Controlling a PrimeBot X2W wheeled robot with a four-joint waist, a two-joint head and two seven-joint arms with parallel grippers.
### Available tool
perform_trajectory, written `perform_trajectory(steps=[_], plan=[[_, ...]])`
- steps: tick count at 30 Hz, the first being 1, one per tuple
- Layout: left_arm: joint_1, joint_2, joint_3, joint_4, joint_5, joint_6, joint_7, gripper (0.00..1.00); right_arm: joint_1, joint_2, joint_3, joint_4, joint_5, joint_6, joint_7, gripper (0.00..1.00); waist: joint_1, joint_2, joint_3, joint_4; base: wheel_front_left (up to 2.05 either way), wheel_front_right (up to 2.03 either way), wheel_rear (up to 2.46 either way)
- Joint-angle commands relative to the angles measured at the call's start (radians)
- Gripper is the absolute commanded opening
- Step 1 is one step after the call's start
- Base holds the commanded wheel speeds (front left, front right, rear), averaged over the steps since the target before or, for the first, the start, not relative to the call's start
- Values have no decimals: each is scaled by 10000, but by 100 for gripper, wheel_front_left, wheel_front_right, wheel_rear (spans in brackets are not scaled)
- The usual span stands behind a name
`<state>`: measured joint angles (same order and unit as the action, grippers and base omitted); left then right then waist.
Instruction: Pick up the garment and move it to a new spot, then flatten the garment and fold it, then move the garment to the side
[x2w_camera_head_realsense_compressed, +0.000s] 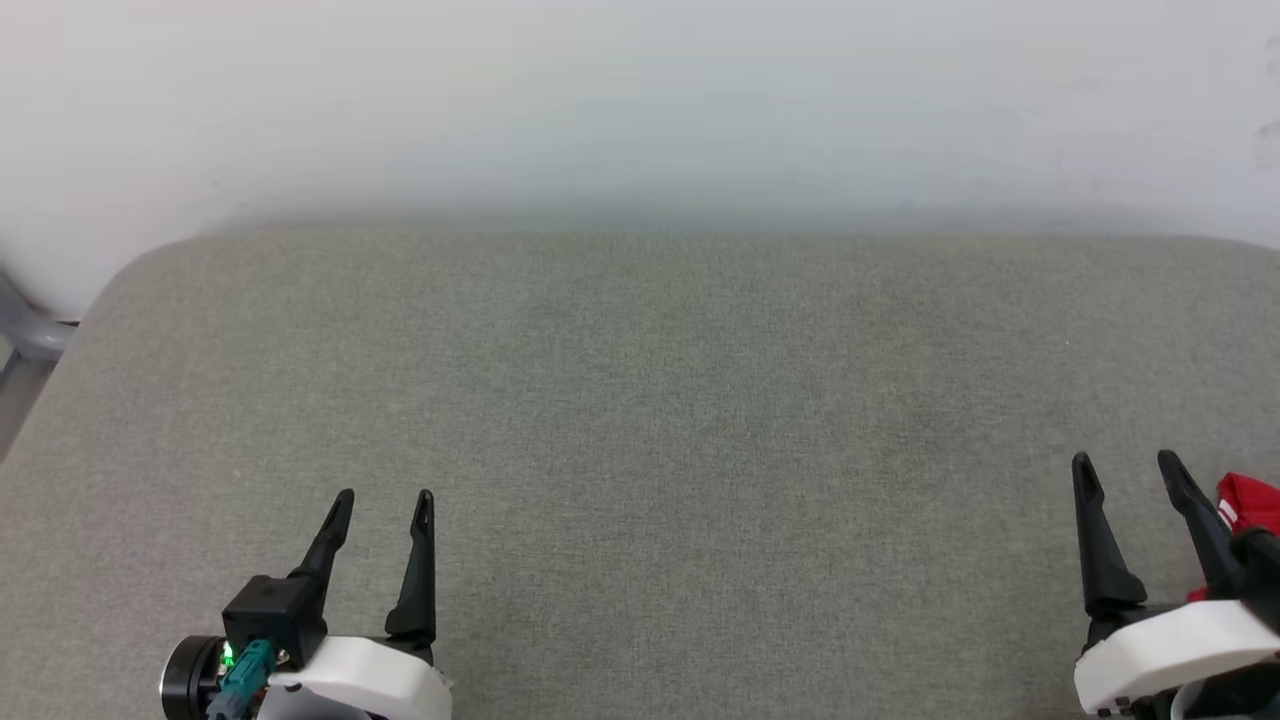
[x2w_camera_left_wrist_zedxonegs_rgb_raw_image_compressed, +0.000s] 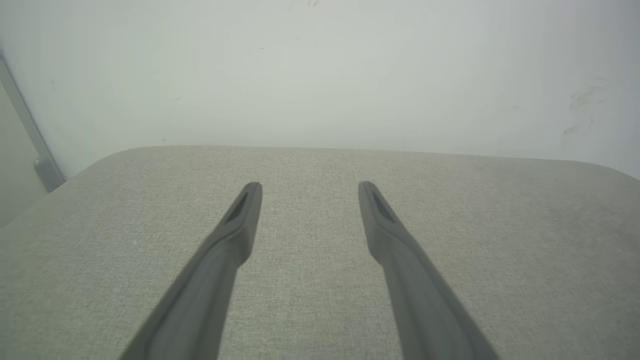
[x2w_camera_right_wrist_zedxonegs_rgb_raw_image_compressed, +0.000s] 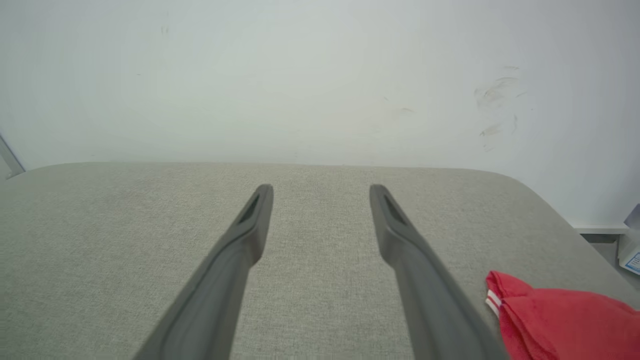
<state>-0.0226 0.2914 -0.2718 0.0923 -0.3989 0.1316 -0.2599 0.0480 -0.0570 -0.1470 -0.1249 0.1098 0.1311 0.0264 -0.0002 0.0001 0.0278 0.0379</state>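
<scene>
The left gripper (x2w_camera_head_realsense_compressed: 385, 497) and right gripper (x2w_camera_head_realsense_compressed: 1124, 462), each with two long dark fingers, sit spread wide and empty above a grey fabric-covered table (x2w_camera_head_realsense_compressed: 640, 400). A bunched red cloth garment (x2w_camera_head_realsense_compressed: 1250, 500) with white-striped trim lies just right of the right gripper's outer finger.

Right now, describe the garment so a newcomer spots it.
Start at the grey padded table against the white wall. At its near right edge, beside the right gripper, lies the garment. It is bunched red cloth with white stripes, the only red thing there.
</scene>
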Motion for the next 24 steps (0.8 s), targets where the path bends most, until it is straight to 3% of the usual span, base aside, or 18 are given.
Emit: perform_trajectory(steps=[1,10,24], plan=[[123,-16,15,29,56,-5,-63,100,183,52,27,-157,11,-8,7,100,2,-1,-126,4,0,0,0],[229,-8,-42,231,95,-99,-68,100,891,77,40,-800,488,-8,277,100,2,-1,-371,-149,0,0,0],[7,36,-79,298,96,-120,-71,100,862,80,224,-666,623,-8,257,100,2,-1,-366,-184,0,0,0]])
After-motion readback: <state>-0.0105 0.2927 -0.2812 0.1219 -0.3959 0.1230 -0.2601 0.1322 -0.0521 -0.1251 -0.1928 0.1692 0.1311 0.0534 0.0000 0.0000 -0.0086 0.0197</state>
